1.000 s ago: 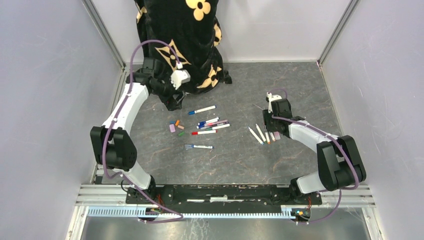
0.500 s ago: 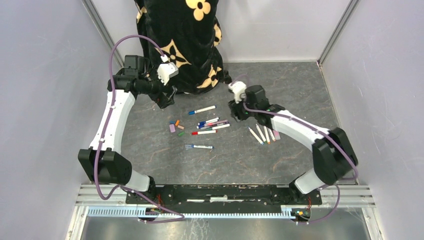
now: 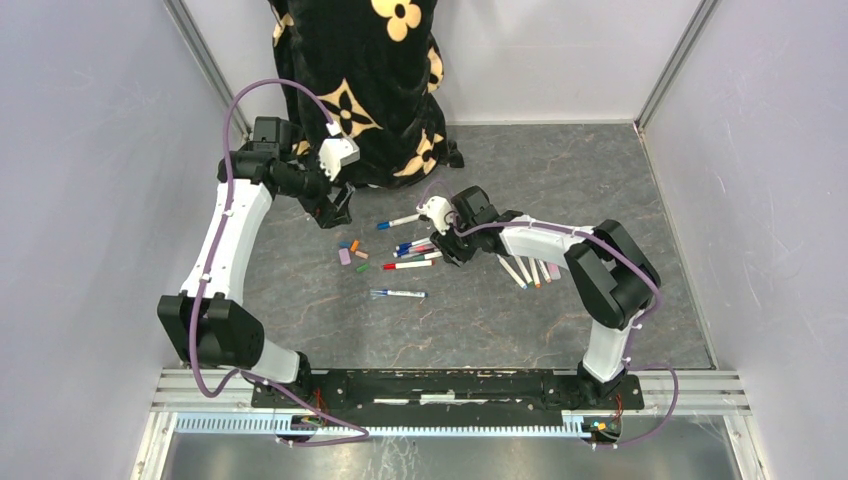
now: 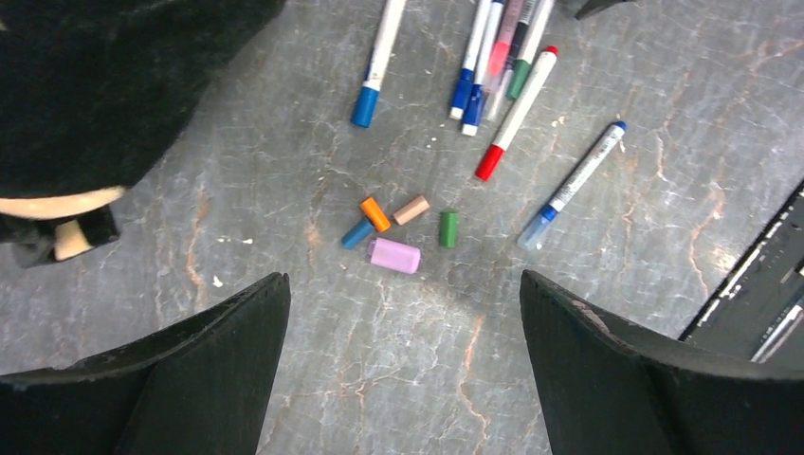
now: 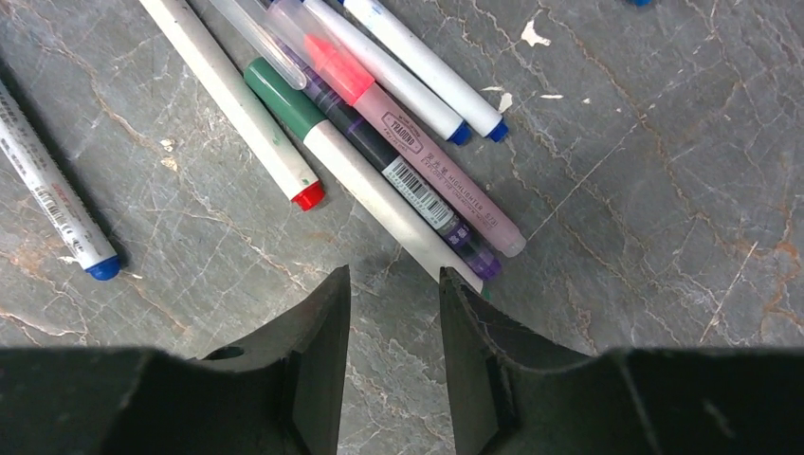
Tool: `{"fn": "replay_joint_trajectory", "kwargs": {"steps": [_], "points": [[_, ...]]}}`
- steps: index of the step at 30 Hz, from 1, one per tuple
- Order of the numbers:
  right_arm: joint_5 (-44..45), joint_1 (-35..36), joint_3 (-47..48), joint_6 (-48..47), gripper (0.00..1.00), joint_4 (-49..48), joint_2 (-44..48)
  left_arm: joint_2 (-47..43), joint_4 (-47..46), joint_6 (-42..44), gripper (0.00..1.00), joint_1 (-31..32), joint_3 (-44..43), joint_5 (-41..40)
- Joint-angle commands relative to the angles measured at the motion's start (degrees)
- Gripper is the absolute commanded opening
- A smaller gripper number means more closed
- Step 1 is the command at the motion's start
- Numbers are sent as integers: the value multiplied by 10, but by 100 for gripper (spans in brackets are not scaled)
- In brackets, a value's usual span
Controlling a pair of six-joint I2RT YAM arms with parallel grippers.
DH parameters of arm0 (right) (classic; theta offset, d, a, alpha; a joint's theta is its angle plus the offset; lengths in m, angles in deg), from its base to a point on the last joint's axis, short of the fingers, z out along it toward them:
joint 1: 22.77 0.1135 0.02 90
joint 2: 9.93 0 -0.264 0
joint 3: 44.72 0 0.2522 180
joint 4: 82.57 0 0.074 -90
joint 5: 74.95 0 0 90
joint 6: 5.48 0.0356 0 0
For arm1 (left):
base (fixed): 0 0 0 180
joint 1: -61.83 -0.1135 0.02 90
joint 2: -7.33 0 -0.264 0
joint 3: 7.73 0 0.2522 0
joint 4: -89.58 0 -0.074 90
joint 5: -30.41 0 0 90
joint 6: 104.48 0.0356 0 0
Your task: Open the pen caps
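Observation:
Several capped pens (image 3: 420, 248) lie in a pile mid-table; the right wrist view shows a green-capped pen (image 5: 353, 167), a red-ended pen (image 5: 237, 104) and a pink highlighter (image 5: 417, 133). Several loose pen caps (image 3: 352, 252) lie left of the pile: orange (image 4: 375, 214), tan (image 4: 411, 209), blue (image 4: 357, 232), green (image 4: 448, 228) and pink (image 4: 394, 255). My left gripper (image 3: 335, 205) (image 4: 403, 278) is wide open and empty above the floor, near the caps. My right gripper (image 3: 455, 245) (image 5: 393, 275) is partly open and empty, low at the pile's right end, one fingertip (image 5: 455, 284) beside the green-capped pen's end.
A black cloth with gold flowers (image 3: 370, 80) hangs at the back, close behind the left gripper. Several uncapped pens (image 3: 525, 268) and a pink cap (image 3: 553, 270) lie to the right of the pile. A lone blue-ended pen (image 3: 398, 293) lies nearer the front.
My right arm has swung left, from over the uncapped pens to the right end of the pen pile. My left gripper has shifted a little left, away from the cloth.

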Motion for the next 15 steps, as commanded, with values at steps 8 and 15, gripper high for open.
{"fn": "replay_joint_trajectory", "kwargs": {"steps": [8, 15], "points": [[2, 4, -17, -29, 41, -29, 1, 0, 54, 64, 95, -4, 9, 50], [-13, 5, -26, -32, 42, -48, 57, 2, 70, 74, 94, -4, 3, 61]]}}
